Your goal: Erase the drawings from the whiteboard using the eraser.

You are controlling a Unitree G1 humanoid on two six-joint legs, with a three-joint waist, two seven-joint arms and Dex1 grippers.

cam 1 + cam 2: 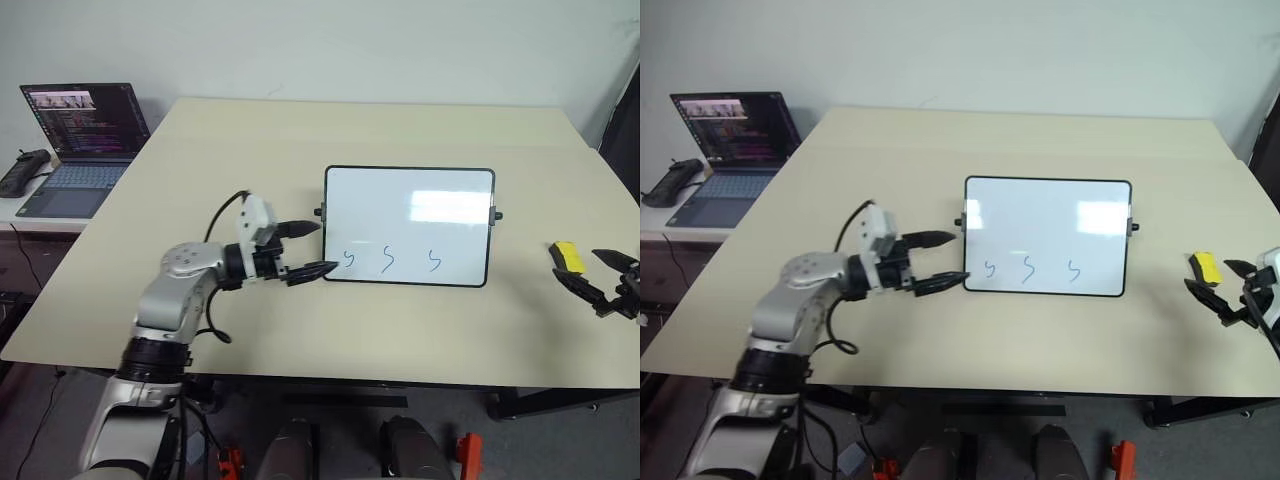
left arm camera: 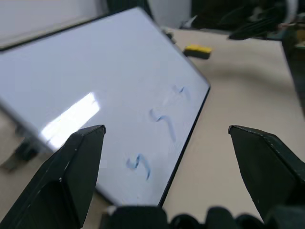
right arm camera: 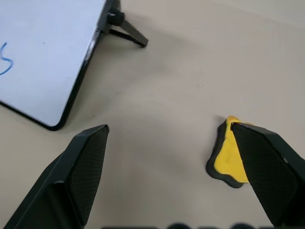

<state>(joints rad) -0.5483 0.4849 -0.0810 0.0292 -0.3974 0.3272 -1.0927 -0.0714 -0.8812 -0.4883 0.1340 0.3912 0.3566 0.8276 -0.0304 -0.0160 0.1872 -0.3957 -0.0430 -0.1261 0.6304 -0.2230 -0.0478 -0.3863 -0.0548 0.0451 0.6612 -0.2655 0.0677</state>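
Above table, both grippers wide, empty.

1. Silver-grey rounded arm segments, joined by black ring joints.
2. White boxy wrist module, thin black cable looping behind.
3. Left claw: two black tapering fingers, pointed tips.
4. Right claw: black fingers, fine cross-hatched pads.

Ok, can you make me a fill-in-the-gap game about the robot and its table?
1. The glossy black-framed whiteboard shows ____ blue squiggly drawings.
2. The small rectangular eraser is coloured ____.
3. The open right gripper waits beside the eraser, which lies on the ____ beige table.
4. The left gripper has its jaws ____.

Missing words: three; yellow; bare; open
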